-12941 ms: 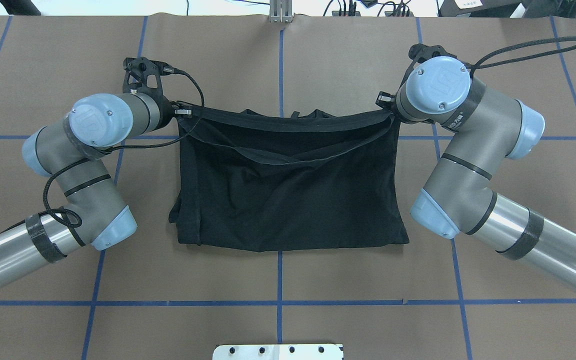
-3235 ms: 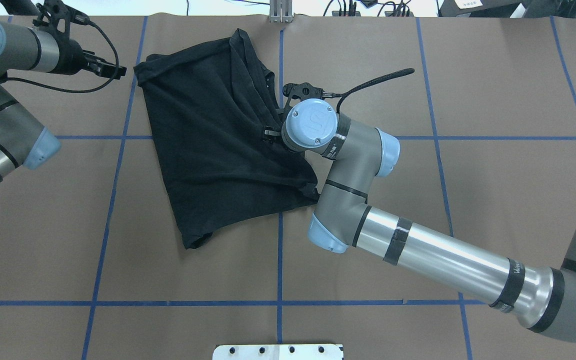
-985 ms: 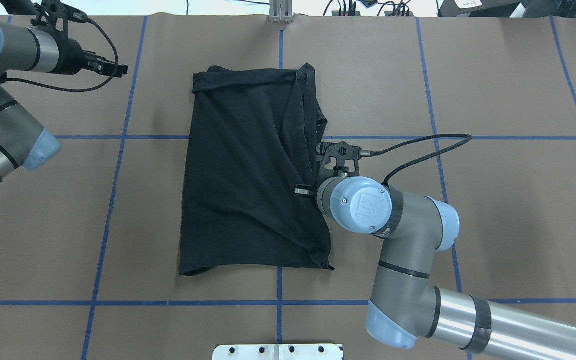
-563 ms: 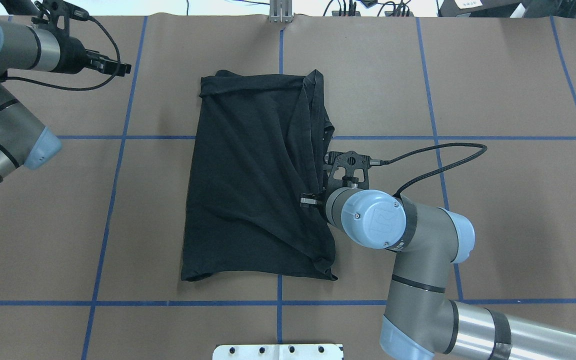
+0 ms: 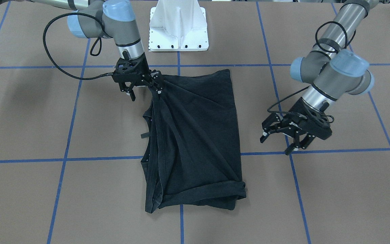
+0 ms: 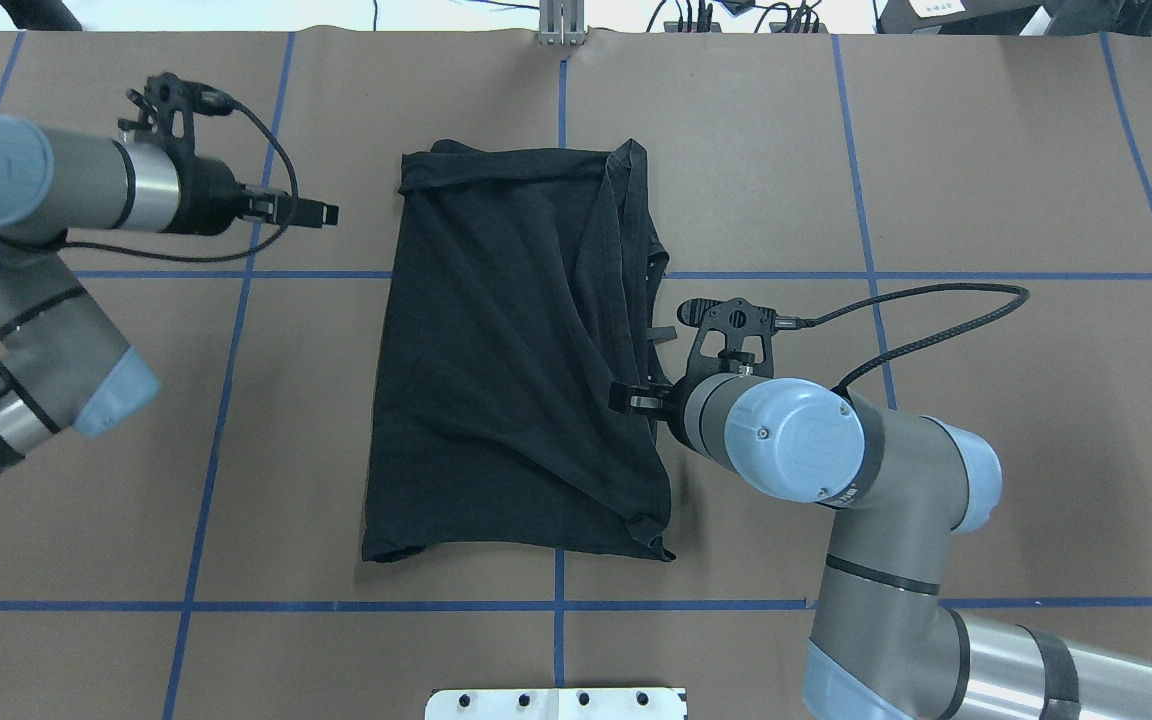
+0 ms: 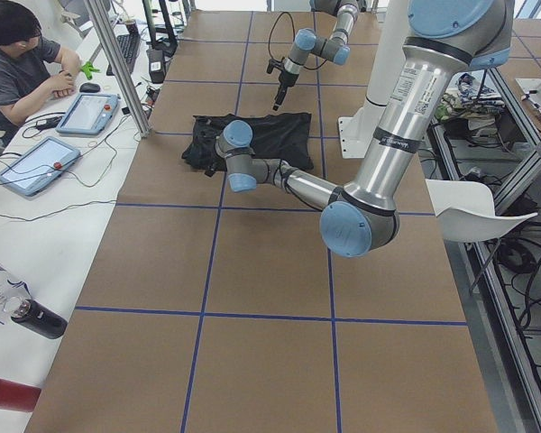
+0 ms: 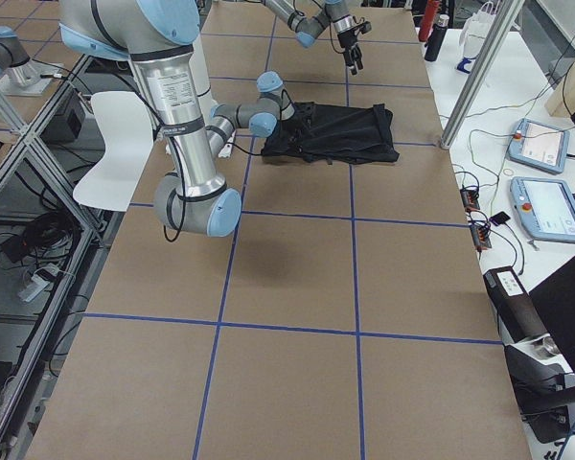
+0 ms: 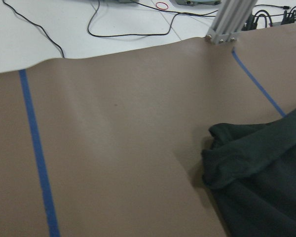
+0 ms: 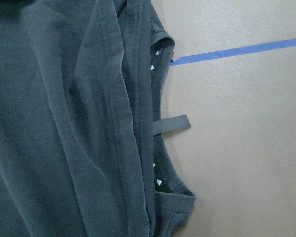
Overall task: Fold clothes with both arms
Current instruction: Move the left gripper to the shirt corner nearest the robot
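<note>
The black T-shirt (image 6: 506,350) lies folded into a tall rectangle at mid-table, its print hidden. The collar and a small strap (image 10: 170,124) show at its edge in the right wrist view. My right gripper (image 5: 145,94) stands open at the shirt's near right edge, one fingertip (image 5: 157,88) against the cloth, where creases fan out. In the overhead view that right gripper (image 6: 651,402) sits half under its wrist. My left gripper (image 5: 277,144) hangs open and empty off the shirt's left side; from overhead this left gripper (image 6: 321,212) is near the far left corner (image 9: 246,163).
The white pedestal base (image 5: 178,27) stands at the robot's side of the table. Blue tape lines (image 6: 236,273) grid the brown cover. An aluminium post (image 6: 561,25) rises at the far edge. An operator (image 7: 18,63) with tablets (image 8: 546,144) sits beyond it.
My left arm has swung in toward the shirt's far left corner. The right gripper has edged slightly right along the shirt's edge. The shirt has lain still over the last half second.
</note>
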